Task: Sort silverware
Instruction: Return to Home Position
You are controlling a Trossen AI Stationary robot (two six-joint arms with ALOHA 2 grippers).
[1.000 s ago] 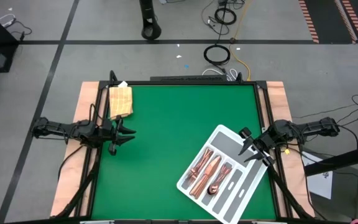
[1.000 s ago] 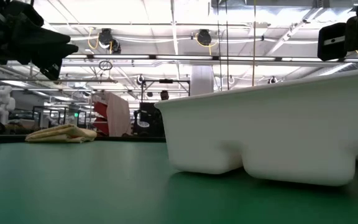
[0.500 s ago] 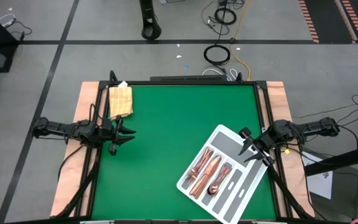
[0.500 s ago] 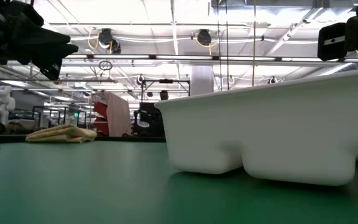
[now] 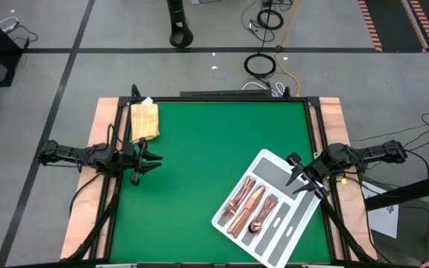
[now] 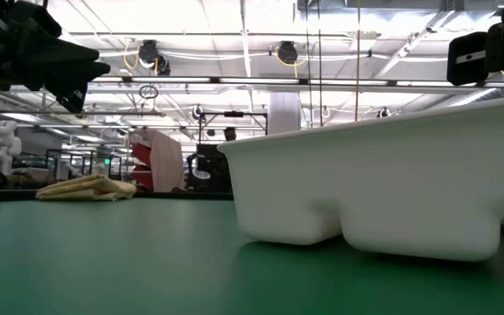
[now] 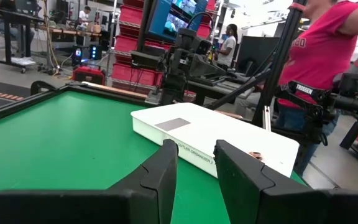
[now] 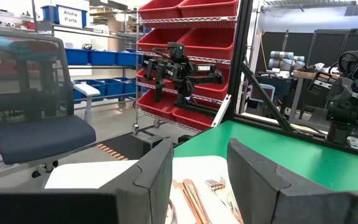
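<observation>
The silverware (image 5: 250,205) lies gathered in the long slots of the white-and-grey tray (image 5: 293,231), copper pieces side by side with one spoon bowl toward the tray's near end. No piece shows on the green table (image 5: 199,149) outside the tray, so the sorting looks done.

The right gripper (image 5: 298,179) hangs over the tray's right-hand rim, its fingers parted with nothing between them; in its own view the fork tines (image 8: 215,183) sit just below those fingers. The left gripper (image 5: 149,158) waits well apart from the tray, across the table from it, also spread and empty.

The likeliest trouble is on the right side. If that arm pulls back low, a finger could catch the rim and drag or tip the tray (it sits askew, close to the table's frame on that side), and the light, slick cutlery would slide between slots or spill. Lifting clear first would avoid it.

The table is a flat green mat inside a dark frame. A folded yellow cloth (image 5: 144,120) rests far from the tray, at the opposite corner. Beyond the tray, the left wrist view shows a person in a red shirt (image 7: 319,50); the right wrist view shows red bin shelving (image 8: 185,37) and an office chair (image 8: 36,93).
</observation>
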